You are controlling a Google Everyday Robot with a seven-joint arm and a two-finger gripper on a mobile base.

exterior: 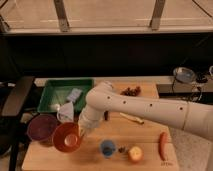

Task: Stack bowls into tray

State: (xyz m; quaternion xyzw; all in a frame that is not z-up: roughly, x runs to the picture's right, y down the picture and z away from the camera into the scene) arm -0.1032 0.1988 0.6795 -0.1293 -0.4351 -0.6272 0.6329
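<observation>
The orange-red bowl [66, 138] is at the front left of the wooden table, slightly raised and overlapping the dark purple bowl [41, 127] on its left. My gripper [80, 131] is at the orange-red bowl's right rim and is shut on it. The white arm reaches in from the right. The green tray [50, 92] stands at the back left, behind both bowls. It holds a bluish packet [74, 95] and a small white item.
A white jug-like cup [65, 113] stands between the tray and the bowls. A small blue cup [106, 148], an apple [134, 154] and a red-orange carrot [162, 145] lie along the front. Dark grapes [131, 91] sit at the back. A yellow banana [131, 118] lies mid-table.
</observation>
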